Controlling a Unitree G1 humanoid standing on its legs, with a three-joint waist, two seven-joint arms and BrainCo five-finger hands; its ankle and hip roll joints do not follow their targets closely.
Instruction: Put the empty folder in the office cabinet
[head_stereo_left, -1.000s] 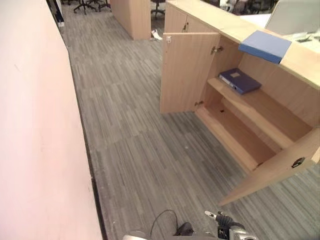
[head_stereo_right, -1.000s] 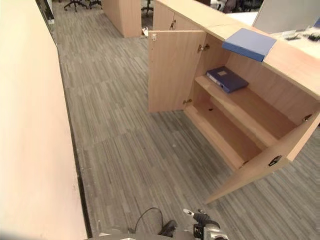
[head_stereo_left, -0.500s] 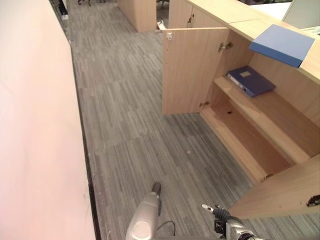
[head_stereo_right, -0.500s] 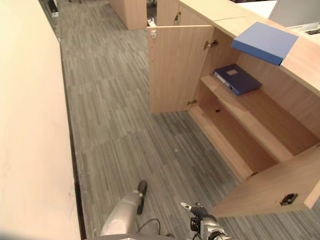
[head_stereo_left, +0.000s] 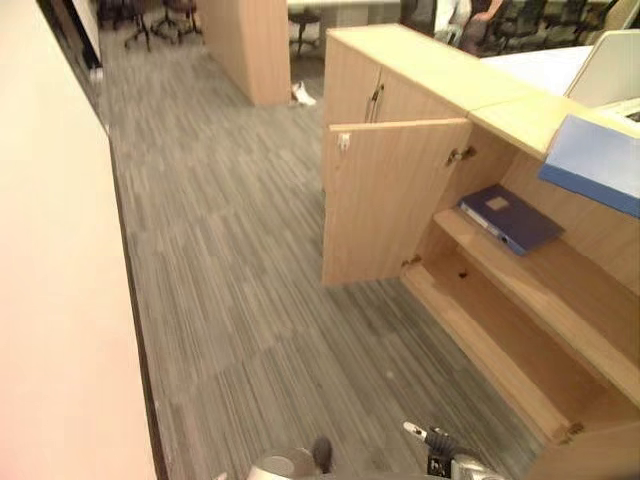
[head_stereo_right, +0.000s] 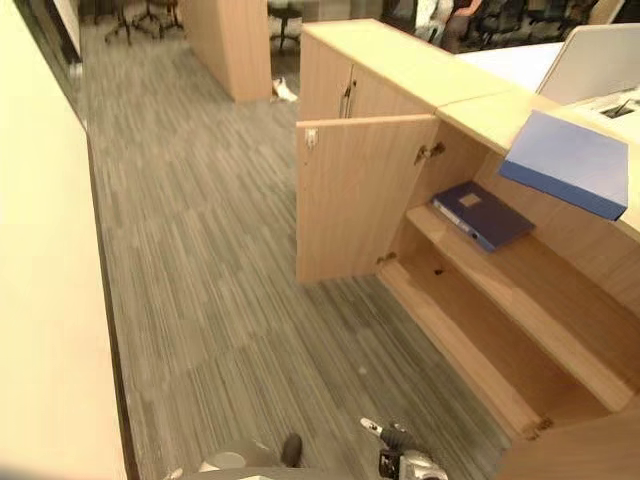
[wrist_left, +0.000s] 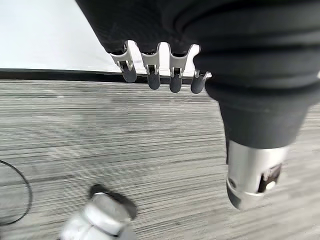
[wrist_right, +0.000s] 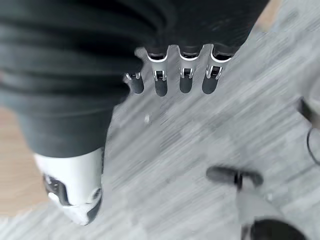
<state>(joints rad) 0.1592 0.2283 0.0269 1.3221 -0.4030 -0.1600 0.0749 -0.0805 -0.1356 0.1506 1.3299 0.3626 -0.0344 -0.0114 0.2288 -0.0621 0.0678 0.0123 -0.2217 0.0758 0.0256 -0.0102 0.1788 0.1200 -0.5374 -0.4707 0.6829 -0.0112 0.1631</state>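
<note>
We are seeing the left hand's fingers (wrist_left: 152, 75) hanging straight and slightly spread in a row, the thumb (wrist_left: 252, 175) set apart from them, with only carpet (wrist_left: 125, 145) past the tips; the left hand (wrist_left: 165, 30) is holding nothing. The right hand's fingers (wrist_right: 182, 75) are likewise hanging straight and side by side, the thumb (wrist_right: 75, 185) apart, over the same carpet; the right hand (wrist_right: 100, 45) is also empty. In the head views the right hand is showing at the lower edge, well short of the cabinet (head_stereo_left: 400, 90).

We are taking the cabinet as our landmark. Its far door (head_stereo_left: 385, 200) is standing open, swung out toward the carpet, and a second door (head_stereo_right: 570, 455) is open at the lower right corner. Inside the cabinet, a dark blue binder (head_stereo_right: 482, 213) is lying flat on the upper shelf (head_stereo_right: 540, 280), toward its far end. The lower shelf (head_stereo_right: 460, 330) is sitting beneath it, just above the carpet. On top of the cabinet, the light blue folder (head_stereo_right: 568, 160) is lying flat, with one edge overhanging the open front, directly above the upper shelf and apart from the binder. Left of the cabinet, across the carpet, a pale wall (head_stereo_left: 50, 300) is running along the side. Beyond the cabinet, office chairs (head_stereo_left: 140, 15) are standing at the far end of the floor.
</note>
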